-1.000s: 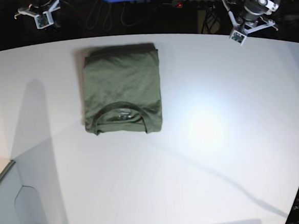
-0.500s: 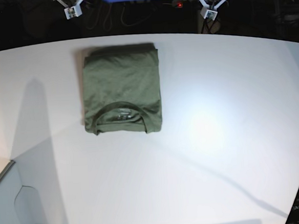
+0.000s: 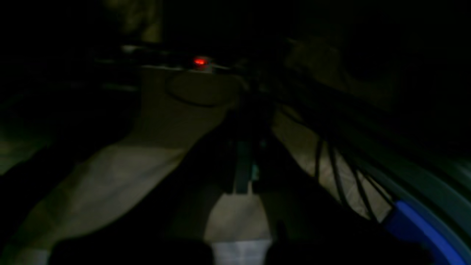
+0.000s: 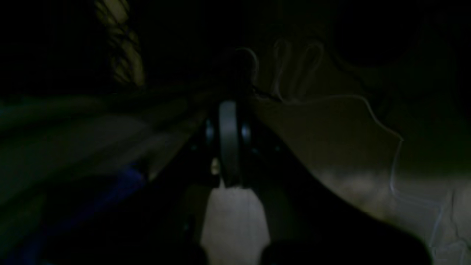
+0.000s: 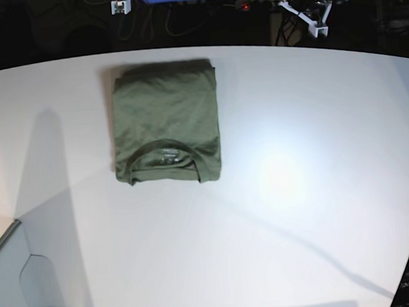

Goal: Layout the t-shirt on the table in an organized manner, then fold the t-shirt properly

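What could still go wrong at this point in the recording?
Little. The t-shirt lies folded on the table, both grippers shut and off it. Its top edge sits near the table's far edge, so an arm sweeping back could snag it. The bottom hem looks slightly uneven and may loosen.

You have the shirt lying folded on the table, toward its far edge and left of centre in the base view, neckline on the near side. Beyond that far edge, your right gripper sits behind the shirt, off the table, and your left gripper sits further right, well apart from the shirt.
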`<state>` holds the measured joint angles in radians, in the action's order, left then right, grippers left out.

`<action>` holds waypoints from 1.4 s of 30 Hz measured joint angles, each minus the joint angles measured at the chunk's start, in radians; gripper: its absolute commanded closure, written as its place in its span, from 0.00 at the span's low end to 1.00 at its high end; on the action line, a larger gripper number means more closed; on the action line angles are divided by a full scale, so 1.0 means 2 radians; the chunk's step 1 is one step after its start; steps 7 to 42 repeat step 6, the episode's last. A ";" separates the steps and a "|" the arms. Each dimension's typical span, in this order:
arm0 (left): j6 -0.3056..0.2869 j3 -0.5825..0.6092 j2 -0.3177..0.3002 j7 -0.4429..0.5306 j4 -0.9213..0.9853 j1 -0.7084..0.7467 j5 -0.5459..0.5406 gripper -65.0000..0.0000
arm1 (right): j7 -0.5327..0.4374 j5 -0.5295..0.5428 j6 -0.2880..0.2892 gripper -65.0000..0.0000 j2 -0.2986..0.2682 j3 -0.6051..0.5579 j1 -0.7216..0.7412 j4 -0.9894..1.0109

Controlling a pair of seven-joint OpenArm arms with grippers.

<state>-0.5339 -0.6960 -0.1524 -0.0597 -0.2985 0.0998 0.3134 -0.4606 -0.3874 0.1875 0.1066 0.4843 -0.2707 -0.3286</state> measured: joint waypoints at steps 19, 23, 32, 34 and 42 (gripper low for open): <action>0.122 0.000 0.006 0.027 0.075 -0.019 0.001 1.00 | -0.039 -0.003 -0.014 1.00 -0.052 0.000 0.052 0.131; 0.122 0.000 0.006 0.027 0.075 -0.019 0.001 1.00 | -0.039 -0.003 -0.014 1.00 -0.052 0.000 0.052 0.131; 0.122 0.000 0.006 0.027 0.075 -0.019 0.001 1.00 | -0.039 -0.003 -0.014 1.00 -0.052 0.000 0.052 0.131; 0.122 0.000 0.006 0.027 0.075 -0.019 0.001 1.00 | -0.039 -0.003 -0.014 1.00 -0.052 0.000 0.052 0.131; 0.122 0.000 0.006 0.027 0.075 -0.019 0.001 1.00 | -0.039 -0.003 -0.014 1.00 -0.052 0.000 0.052 0.131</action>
